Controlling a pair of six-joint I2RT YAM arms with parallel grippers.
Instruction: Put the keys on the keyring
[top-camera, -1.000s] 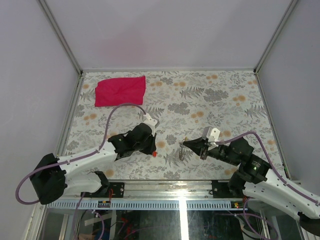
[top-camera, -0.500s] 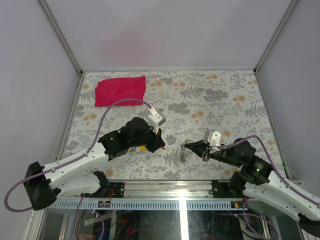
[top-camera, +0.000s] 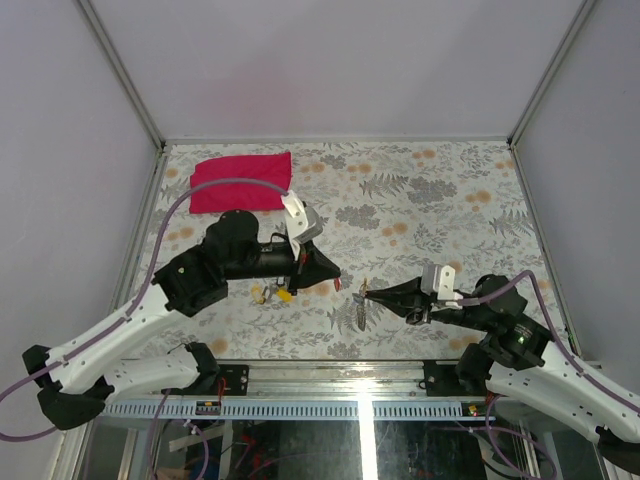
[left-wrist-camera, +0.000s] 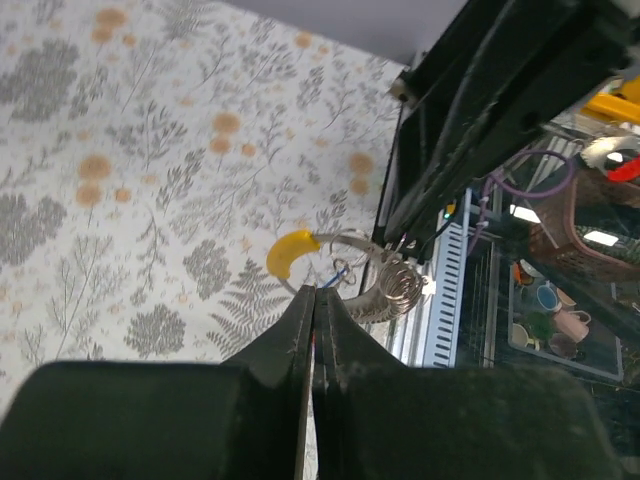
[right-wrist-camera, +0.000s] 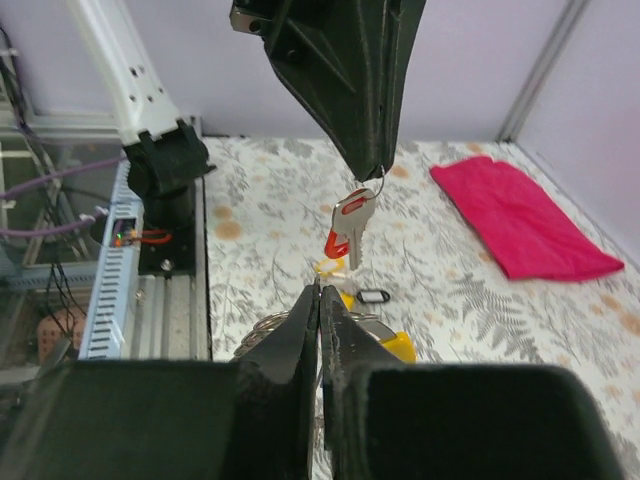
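Bench (top-camera: 450, 190) upper right open. Red cloth (top-camera: 240, 182) upper left. Lower centre tight: left arm (top-camera: 245, 256), right arm (top-camera: 480, 310) meet, jaws nearly tip to tip; loose keys (top-camera: 284, 294) beside left arm.

I find the left claw (left-wrist-camera: 313, 296) pinched shut; yellow-headed key (left-wrist-camera: 290, 251) at its eleven o'clock, wire rings (left-wrist-camera: 397, 284) at three, held up by the right claw.

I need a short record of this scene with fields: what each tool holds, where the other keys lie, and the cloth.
left tool: shut on red key, which hangs in the air
right tool: shut on keyring, which hangs down
key and keyring: near each other, not joined
rest of keys: yellow key and others lie on table
cloth: far left corner of table
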